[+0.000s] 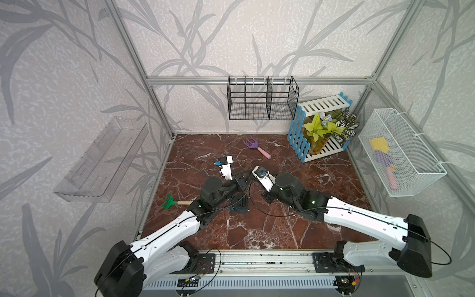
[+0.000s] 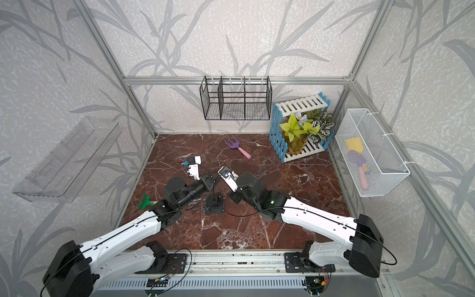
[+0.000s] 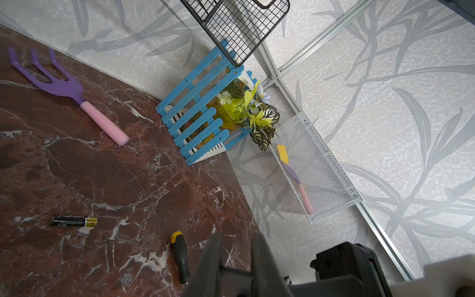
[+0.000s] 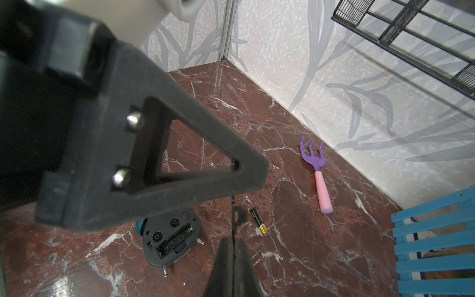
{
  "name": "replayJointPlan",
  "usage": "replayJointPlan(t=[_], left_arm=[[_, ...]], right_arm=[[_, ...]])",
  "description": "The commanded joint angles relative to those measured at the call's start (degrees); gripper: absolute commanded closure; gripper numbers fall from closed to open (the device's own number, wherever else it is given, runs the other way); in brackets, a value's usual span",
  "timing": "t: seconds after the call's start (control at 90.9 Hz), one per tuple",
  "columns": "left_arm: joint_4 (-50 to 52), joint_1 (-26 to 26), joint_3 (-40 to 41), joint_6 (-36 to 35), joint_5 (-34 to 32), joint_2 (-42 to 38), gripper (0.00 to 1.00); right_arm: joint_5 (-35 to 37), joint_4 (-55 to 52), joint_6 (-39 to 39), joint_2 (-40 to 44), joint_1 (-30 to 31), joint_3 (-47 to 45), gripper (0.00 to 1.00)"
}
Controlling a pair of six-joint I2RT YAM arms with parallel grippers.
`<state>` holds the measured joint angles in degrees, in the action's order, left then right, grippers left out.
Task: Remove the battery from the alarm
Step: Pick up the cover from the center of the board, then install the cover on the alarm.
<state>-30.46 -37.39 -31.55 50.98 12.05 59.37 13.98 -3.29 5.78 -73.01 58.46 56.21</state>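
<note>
Our right fingers pressed together and empty, our left fingers slightly parted around nothing; the battery lies loose on the counter near the face-down alarm clock, whose bay we see empty.

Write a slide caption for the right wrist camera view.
Alarm clock face down, battery slot open and empty; the battery lies loose on the marble tabletop beside it; right gripper shut on nothing.

Alarm lies back-up on the red marble surface, between the left arm and right arm. Purple rake with pink handle sits well apart, toward the back wall. Green rake lies just beside the left arm. Black wire rack hangs on the back wall.
</note>
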Motion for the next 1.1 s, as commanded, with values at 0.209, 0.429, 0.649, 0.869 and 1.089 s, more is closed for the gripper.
replayJointPlan(t=[0.209, 0.429, 0.649, 0.869, 1.089], left_arm=[[1.8, 2.6, 0.2, -0.4, -4.7, -5.4, 0.11], [11.3, 13.6, 12.3, 2.9, 1.5, -13.2, 0.05], [14.2, 15.2, 15.4, -0.7, 11.3, -4.6, 0.21], [17.2, 15.2, 14.0, -7.8, 15.2, 1.9, 0.23], [14.3, 13.3, 15.1, -5.2, 18.4, 3.7, 0.26]], right_arm=[[1.7, 0.1, -5.9, 2.7, 0.0, -1.7, 1.0], [-16.7, 3.8, -25.4, 9.4, -9.0, -12.9, 1.0], [-32.6, 9.2, -43.2, 8.8, -15.5, -18.6, 1.0], [-35.0, 11.2, -46.4, 9.4, -16.1, -21.3, 1.0], [-36.7, 10.5, -48.1, 10.8, -17.2, -23.0, 1.0]])
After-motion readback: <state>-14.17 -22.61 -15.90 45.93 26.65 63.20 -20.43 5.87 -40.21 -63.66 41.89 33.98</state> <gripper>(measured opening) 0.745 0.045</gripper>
